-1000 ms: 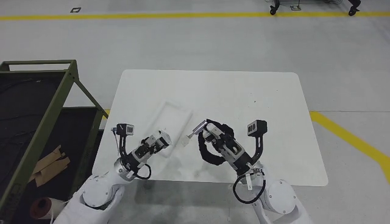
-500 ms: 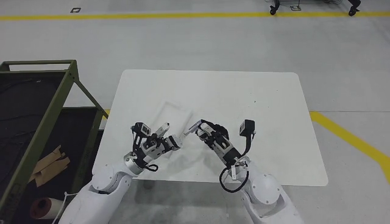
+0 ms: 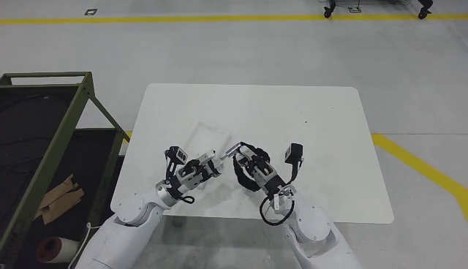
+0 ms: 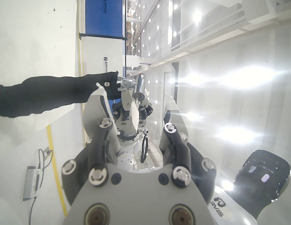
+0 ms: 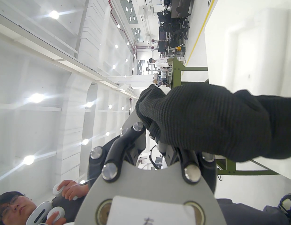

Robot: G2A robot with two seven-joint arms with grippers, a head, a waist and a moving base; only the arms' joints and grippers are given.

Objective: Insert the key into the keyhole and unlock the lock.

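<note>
I'm aligning: my right gripper seemingly pinches the metal piece just beyond my spread left gripper; next needs fine lining-up.

shiny silver metal lock. black ribbed knit finger cover. plain white rounded table. olive-green metal frame cart. yellow stripes cross the pale grey floor.
</note>
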